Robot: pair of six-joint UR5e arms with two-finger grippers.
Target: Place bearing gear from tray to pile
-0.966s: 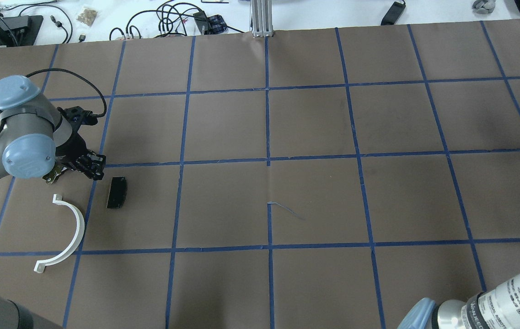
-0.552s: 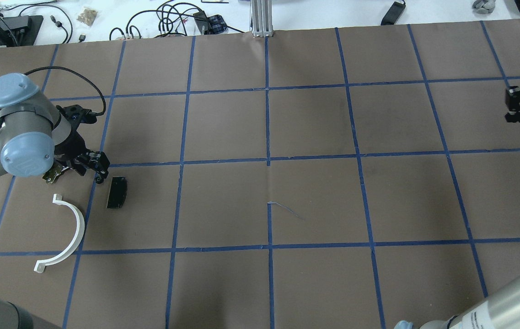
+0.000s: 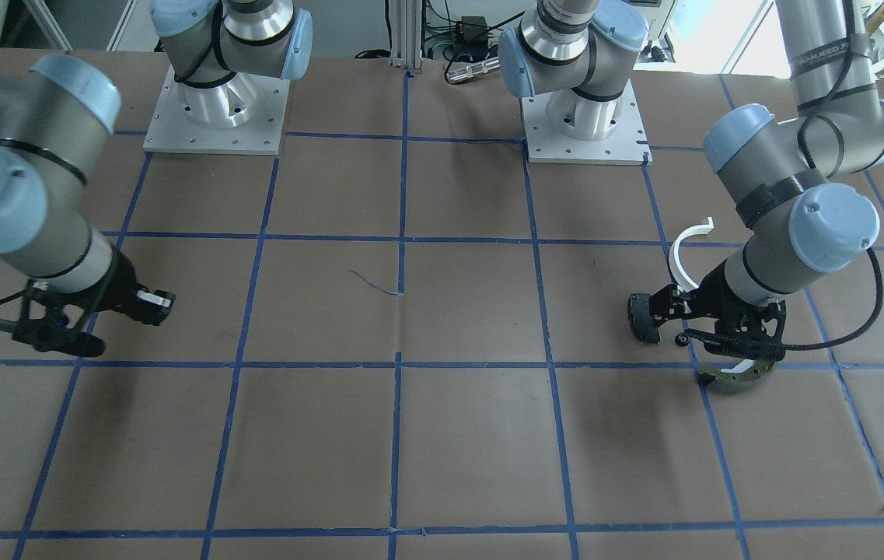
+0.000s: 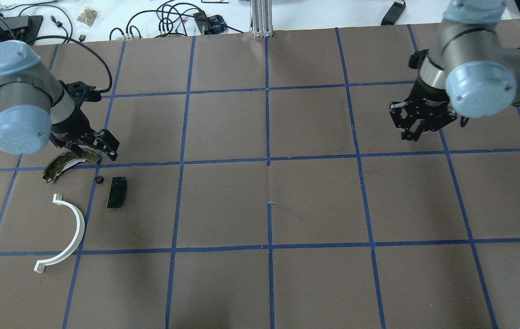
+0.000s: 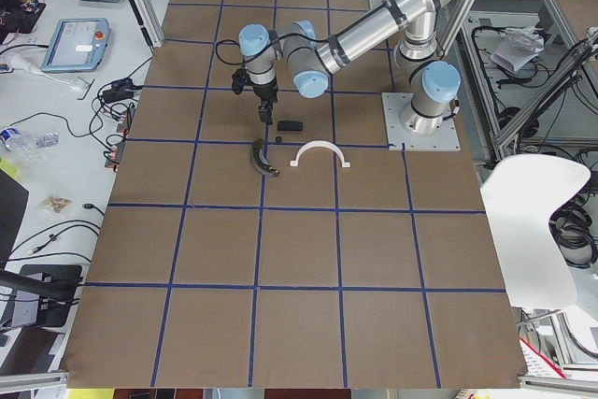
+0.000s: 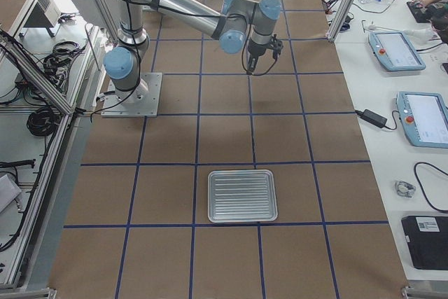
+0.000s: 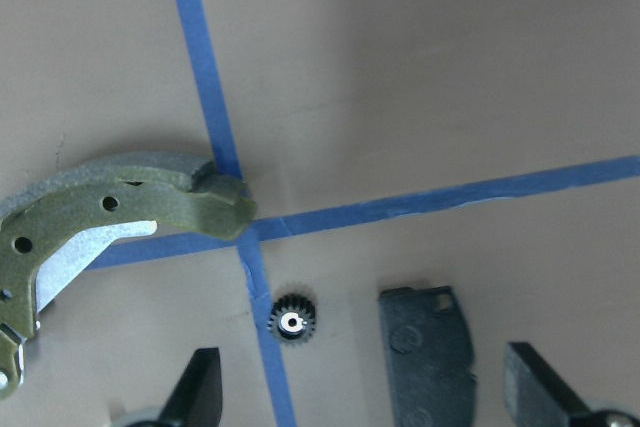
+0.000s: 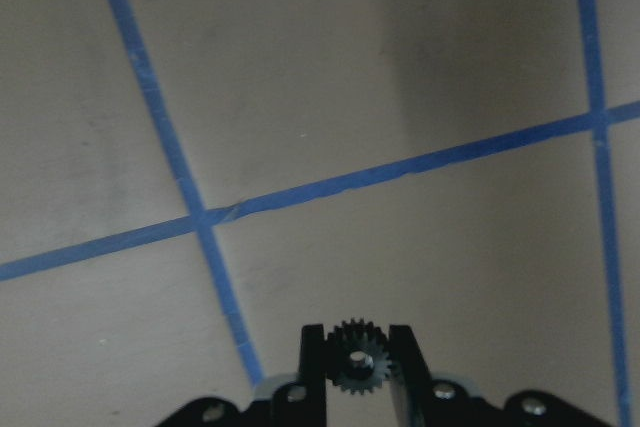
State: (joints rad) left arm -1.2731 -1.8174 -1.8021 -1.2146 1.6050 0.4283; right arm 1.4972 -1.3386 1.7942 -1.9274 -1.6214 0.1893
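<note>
Big table covered in brown paper with a blue tape grid, both arms out over it. The left arm is bent over the far-left part of the overhead view and the right arm hangs over the far right side, so they're well apart.

The ribbed metal tray only shows in the right-end camera, down at that end of the table and well away from the right arm.

The pile is the loose group under the left arm. Biggest piece is the white half-ring, lying flat on its own. Next is the olive brake shoe, one tip resting right on a tape crossing. Then the black pad, just beside that.

The left gripper hovers over the shoe and pad with its fingers spread wide and nothing between them. The right gripper is off the table surface, pinched tight on a small black gear, teeth poking out above the fingertips.

There's also a loose gear lying flat on the paper, between the shoe and the pad, touching the edge of the tape line and not touching either part
</note>
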